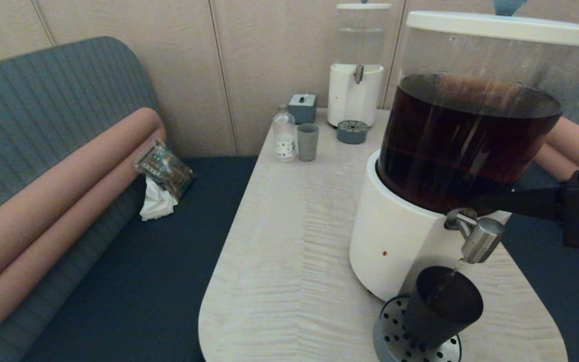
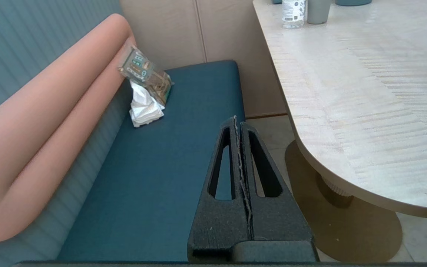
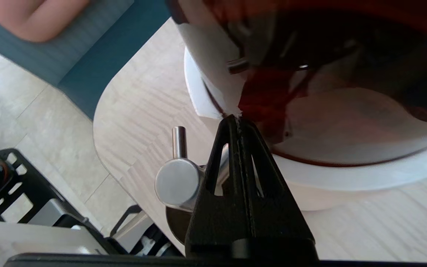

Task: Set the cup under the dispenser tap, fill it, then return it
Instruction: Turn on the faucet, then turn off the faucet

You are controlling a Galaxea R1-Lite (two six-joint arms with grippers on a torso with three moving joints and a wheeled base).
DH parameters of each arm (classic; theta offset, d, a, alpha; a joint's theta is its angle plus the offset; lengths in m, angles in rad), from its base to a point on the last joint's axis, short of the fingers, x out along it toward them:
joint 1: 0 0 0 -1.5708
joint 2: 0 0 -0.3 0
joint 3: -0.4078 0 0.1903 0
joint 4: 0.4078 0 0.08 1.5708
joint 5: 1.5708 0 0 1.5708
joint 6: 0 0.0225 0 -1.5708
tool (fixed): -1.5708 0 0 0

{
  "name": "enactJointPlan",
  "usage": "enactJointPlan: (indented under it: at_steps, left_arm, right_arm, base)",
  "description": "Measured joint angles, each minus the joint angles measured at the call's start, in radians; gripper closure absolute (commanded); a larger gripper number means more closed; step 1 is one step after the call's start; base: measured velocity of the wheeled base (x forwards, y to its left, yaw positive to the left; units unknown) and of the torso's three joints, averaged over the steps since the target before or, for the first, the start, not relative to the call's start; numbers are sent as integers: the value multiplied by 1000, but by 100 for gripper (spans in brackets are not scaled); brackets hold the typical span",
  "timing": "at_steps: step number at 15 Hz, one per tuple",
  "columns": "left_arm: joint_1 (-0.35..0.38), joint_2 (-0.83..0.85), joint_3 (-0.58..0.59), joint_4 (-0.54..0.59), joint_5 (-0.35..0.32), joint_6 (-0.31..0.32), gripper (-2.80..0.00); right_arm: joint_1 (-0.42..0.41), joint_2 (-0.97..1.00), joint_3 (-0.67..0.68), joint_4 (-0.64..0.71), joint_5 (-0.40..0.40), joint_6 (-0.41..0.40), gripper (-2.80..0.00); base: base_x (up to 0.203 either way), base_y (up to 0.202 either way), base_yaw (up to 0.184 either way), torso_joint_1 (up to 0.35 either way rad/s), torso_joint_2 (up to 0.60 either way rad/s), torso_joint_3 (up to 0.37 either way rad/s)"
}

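The cup (image 1: pixel 443 306), a small matte black tumbler, stands on the perforated drip tray (image 1: pixel 395 337) at the near edge of the worktop (image 1: pixel 294 226), directly under the dispenser tap (image 1: pixel 478 239). We see a thin stream falling from the spout into its mouth, so we judge the filling step to be under way. The right gripper (image 3: pixel 238 120) reaches in from the right, level with the tap; its fingers are pressed flat together with nothing between them, and their tips lie just behind the tap, against the base of the dispenser (image 1: pixel 395 241). Whether they are pushing the tap lever we cannot tell. The left gripper (image 2: pixel 237 122) is parked off the worktop, above the blue bench seat (image 2: pixel 154 167), fingers likewise closed on nothing.

We expect the cup to be stiff and light when empty, noticeably heavier once filled, and liable to spill if tilted. Its matte wall should give fair friction, but the taper narrows downward, so a squeeze placed low could let it ride upward. We would take hold around the mid-to-upper wall, fingers on opposite sides and below the rim, and carry it upright.
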Motion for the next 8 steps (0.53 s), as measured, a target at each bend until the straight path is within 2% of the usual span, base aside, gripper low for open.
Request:
enactJointPlan:
  at_steps: [6,8]
  left_arm:
    - [0,0,0,0,0,0,0]
    - [0,0,0,0,0,0,0]
  right_arm:
    - [-67,-75,49,-9,-13,1,0]
    - [-88,-116,66,-6,-72,-1,0]
  base:
    - [0,0,0,0,0,0]
    - [0,0,0,0,0,0]
